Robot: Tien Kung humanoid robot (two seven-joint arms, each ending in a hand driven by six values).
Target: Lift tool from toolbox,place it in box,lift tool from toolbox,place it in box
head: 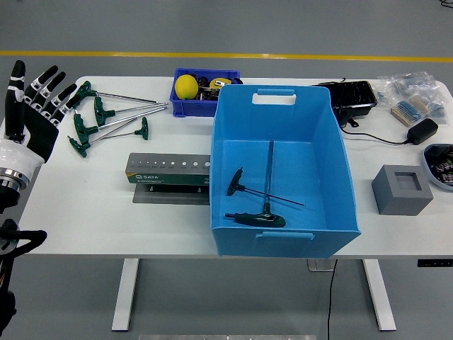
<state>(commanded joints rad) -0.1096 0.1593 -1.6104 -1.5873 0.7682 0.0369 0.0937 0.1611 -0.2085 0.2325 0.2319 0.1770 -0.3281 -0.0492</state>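
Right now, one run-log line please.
left robot hand: open, table's left edge | box: two tools | table: five tools

Left hand (28,117): black palm, black fingers with white bands
Wrist: white cuff, silver metal ring
Arm: black

Blue box (283,166) walls hem in its tools (258,202).

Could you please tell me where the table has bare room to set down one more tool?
The bare table is free along the near edge, in front of the grey tool holder. Another free patch lies between the blue box and the grey block. The far edge is crowded: T-handle wrenches, small blue bin, black tray, bagged parts.
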